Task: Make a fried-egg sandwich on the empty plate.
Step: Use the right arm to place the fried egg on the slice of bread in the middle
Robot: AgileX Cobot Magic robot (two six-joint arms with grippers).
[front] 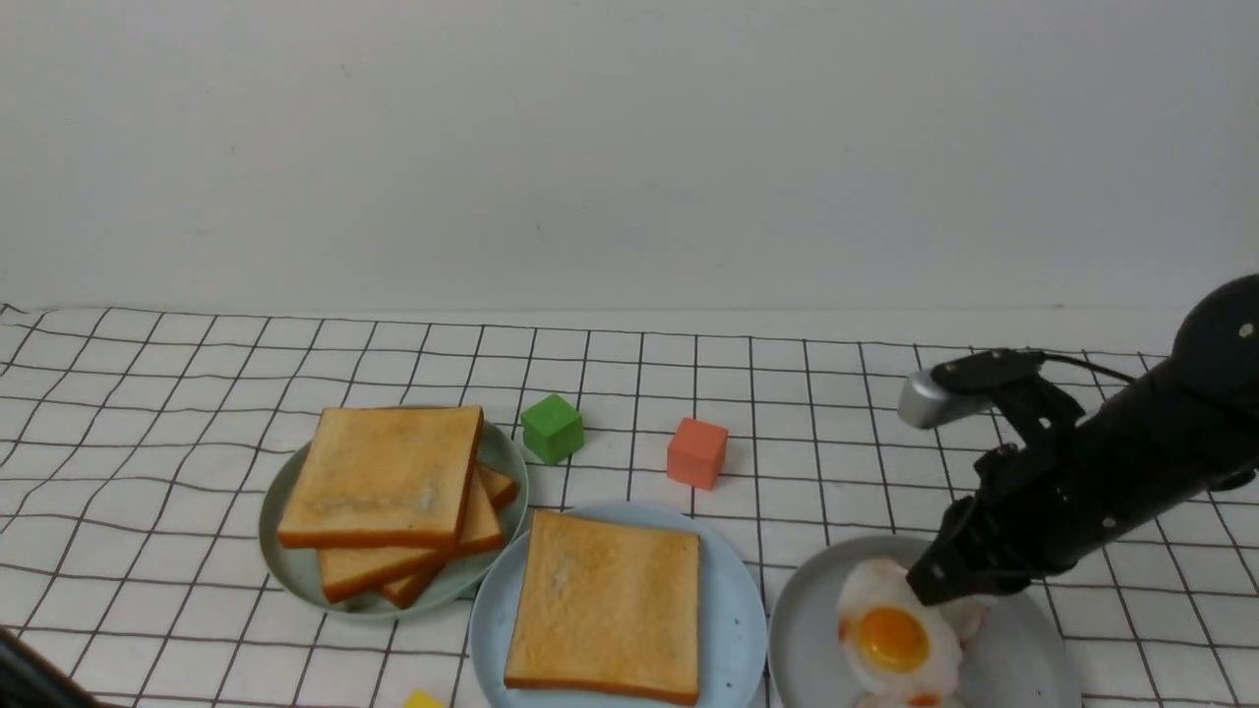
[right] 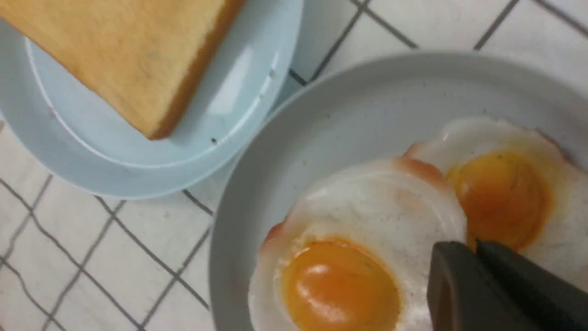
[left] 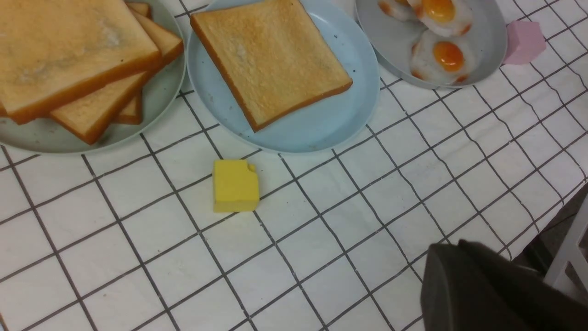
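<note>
One golden toast slice (front: pixel 605 605) lies flat on the pale sky-blue plate (front: pixel 733 610) at the front centre. More toast slices (front: pixel 384 472) are stacked on the sage-green plate (front: pixel 285 565) to its left. On the grey plate (front: pixel 1023 659) at the right lie overlapping fried eggs. My right gripper (right: pixel 473 246) is down in that plate, its jaws closed on the rim of the upper fried egg (right: pixel 358 230), beside the second egg (right: pixel 500 193). My left gripper (left: pixel 455 246) hangs shut and empty over the cloth near the table's front edge.
A green cube (front: pixel 552 428) and an orange-red cube (front: pixel 696 452) stand behind the plates. A yellow block (left: pixel 235 185) lies in front of the blue plate. A pink block (left: pixel 523 41) sits next to the grey plate. The table edge (left: pixel 551 216) runs close to my left gripper.
</note>
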